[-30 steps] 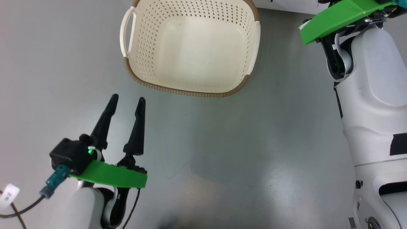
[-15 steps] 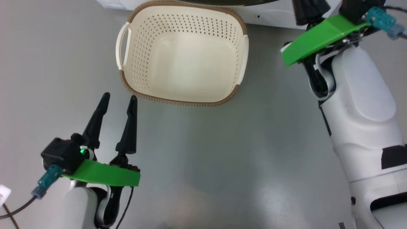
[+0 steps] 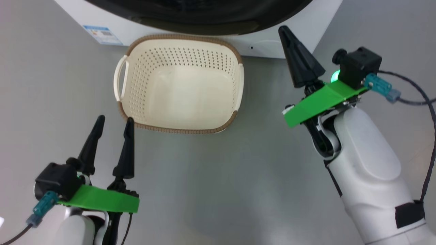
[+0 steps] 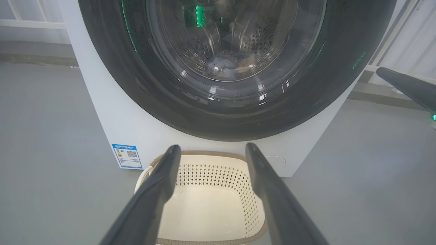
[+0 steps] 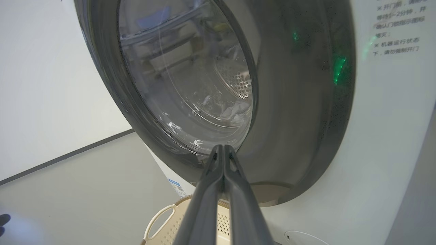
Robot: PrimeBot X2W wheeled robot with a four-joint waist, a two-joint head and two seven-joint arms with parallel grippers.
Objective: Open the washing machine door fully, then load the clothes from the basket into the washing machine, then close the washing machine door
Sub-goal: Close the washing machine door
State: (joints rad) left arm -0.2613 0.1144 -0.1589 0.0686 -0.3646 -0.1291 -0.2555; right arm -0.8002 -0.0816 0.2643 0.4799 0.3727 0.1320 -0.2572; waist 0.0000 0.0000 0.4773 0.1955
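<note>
The cream basket [image 3: 177, 81] stands on the floor in front of the white washing machine [image 3: 299, 30], with nothing in it. The washing machine door [image 4: 235, 68] lies flat against the machine's front, its black rim around the glass bowl. Behind the glass, blue and pale clothes [image 4: 226, 64] lie in the steel drum. My left gripper [image 3: 114, 122] is open at the lower left, just short of the basket's near corner. My right gripper [image 3: 284, 30] is shut with nothing held, raised to the right of the basket and pointing at the door's lower rim [image 5: 223, 148].
Grey floor [image 3: 221, 190] lies all around the basket. A blue label sticker [image 3: 102, 34] sits on the machine's lower left front. A dark cable [image 3: 425, 112] trails from my right wrist. A wall with a dark skirting line [image 5: 64, 156] is left of the machine.
The head camera has tilted up, bringing the machine's front and door rim into view. My right arm has risen a little and moved leftward, so its shut fingers now show.
</note>
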